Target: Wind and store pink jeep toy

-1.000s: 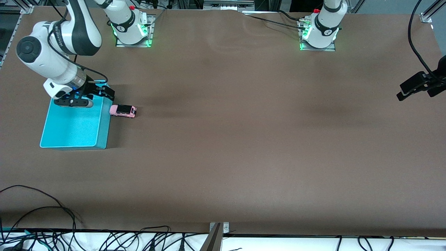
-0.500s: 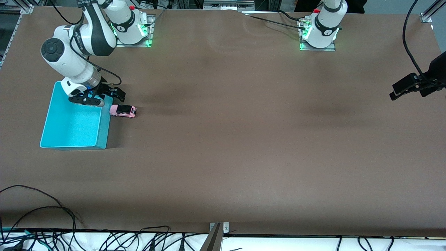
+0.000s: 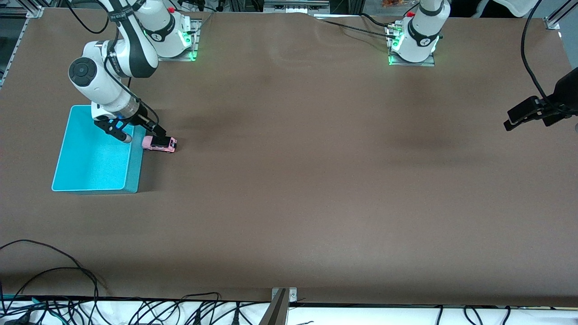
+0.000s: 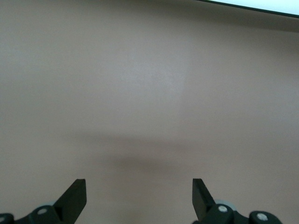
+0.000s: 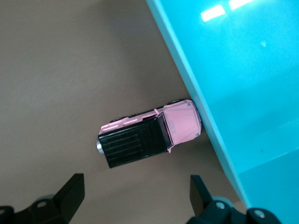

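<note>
Right now the right hand (image 3: 139, 133) hangs with fingers spread wide over the seam between the pink jeep toy (image 3: 159, 143) and the cyan bin (image 3: 133, 178), holding nothing. One jeep, one bin (nothing lies inside it). On the bench (image 3: 316, 180) the jeep's nose touches the bin's wall, its long axis pointing away toward the left arm's end. Well apart, the left hand (image 3: 519, 121) waits, empty and agape

Pink jeep toy (image 5: 149, 135): smooth painted-looking pink body, ribbed black roof, slight sheen. Cyan bin (image 5: 243, 84): glossy smooth wall catching bright light reflections; inner floor (image 3: 92, 158) looks finely grainy. Table (image 3: 316, 180): matt brown covering, a few faint ripples. Gripper fingers (image 5: 70, 193): matt black
</note>
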